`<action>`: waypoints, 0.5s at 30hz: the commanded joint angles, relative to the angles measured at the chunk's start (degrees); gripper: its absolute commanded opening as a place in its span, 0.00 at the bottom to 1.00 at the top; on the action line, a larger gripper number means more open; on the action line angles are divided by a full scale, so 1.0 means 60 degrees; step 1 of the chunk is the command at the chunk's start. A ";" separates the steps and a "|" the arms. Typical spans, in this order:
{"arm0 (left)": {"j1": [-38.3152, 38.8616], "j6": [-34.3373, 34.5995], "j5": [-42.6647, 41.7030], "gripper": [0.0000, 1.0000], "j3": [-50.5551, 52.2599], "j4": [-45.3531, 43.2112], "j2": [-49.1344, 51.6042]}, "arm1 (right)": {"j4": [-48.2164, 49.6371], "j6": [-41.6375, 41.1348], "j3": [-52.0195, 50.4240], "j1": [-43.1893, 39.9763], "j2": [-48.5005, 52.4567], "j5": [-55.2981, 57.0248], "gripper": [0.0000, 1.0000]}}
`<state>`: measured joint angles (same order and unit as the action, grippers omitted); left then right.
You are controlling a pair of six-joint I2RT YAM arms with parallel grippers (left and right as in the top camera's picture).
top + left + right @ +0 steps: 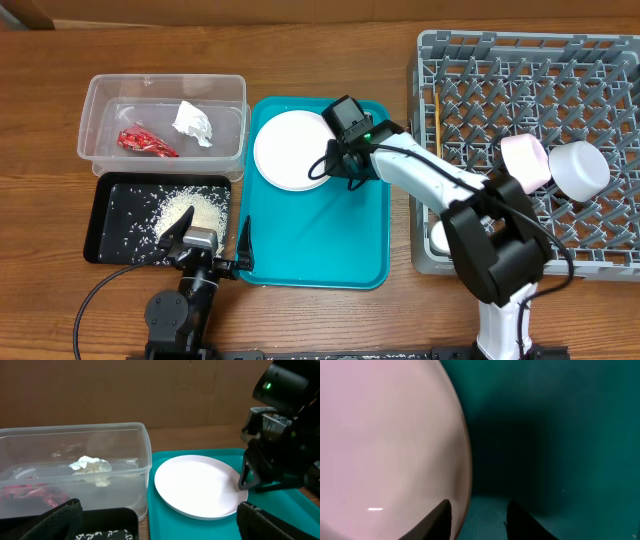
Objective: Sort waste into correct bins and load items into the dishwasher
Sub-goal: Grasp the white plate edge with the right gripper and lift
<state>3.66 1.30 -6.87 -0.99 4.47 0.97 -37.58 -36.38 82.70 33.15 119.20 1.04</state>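
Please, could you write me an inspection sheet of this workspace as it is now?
Surface: wooden table, with a teal tray on it.
Job's things: wrapper and tissue in the clear tub; rice in the black tray; plate on the teal tray; chopsticks, pink cup and white bowl in the rack.
Clutter: nothing seen.
Hands: left hand open, by the black tray's near corner; right hand closing, fingers either side of the plate's rim.
Cables: black cable loops on the table near its front edge.
Surroundings: brown wall behind the table.
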 commanded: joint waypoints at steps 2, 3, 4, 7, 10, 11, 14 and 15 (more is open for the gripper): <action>-0.0044 0.0062 -0.0007 1.00 0.0087 -0.0047 -0.0073 | -0.0040 -0.0444 -0.0026 0.0040 0.0168 -0.0270 0.13; -0.0044 0.0062 -0.0007 1.00 0.0087 -0.0047 -0.0073 | -0.0084 -0.0441 -0.0022 0.0036 0.0164 -0.0266 0.04; -0.0044 0.0062 -0.0007 1.00 0.0087 -0.0047 -0.0073 | -0.0113 -0.0441 -0.0018 0.0036 0.0120 -0.0266 0.04; -0.0044 0.0062 -0.0007 1.00 0.0087 -0.0047 -0.0073 | -0.0324 -0.0437 -0.0015 -0.0095 -0.0262 -0.0127 0.04; -0.0044 0.0062 -0.0007 1.00 0.0087 -0.0047 -0.0073 | -0.0619 -0.0262 -0.0015 -0.0361 -0.1228 0.0321 0.04; -0.0044 0.0062 -0.0007 1.00 0.0087 -0.0047 -0.0073 | -0.0659 -0.0087 -0.0015 -0.0437 -0.1603 0.0448 0.04; -0.0044 0.0062 -0.0007 1.00 0.0087 -0.0044 -0.0073 | -0.0772 0.0721 -0.0011 -0.0648 -0.2991 0.1180 0.04; -0.0044 0.0062 -0.0007 1.00 0.0087 -0.0047 -0.0073 | -0.0838 0.1009 -0.0011 -0.0678 -0.3472 0.1570 0.04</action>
<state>3.66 1.30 -6.87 -0.99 4.47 0.97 -42.85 -35.66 81.93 30.44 109.54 3.49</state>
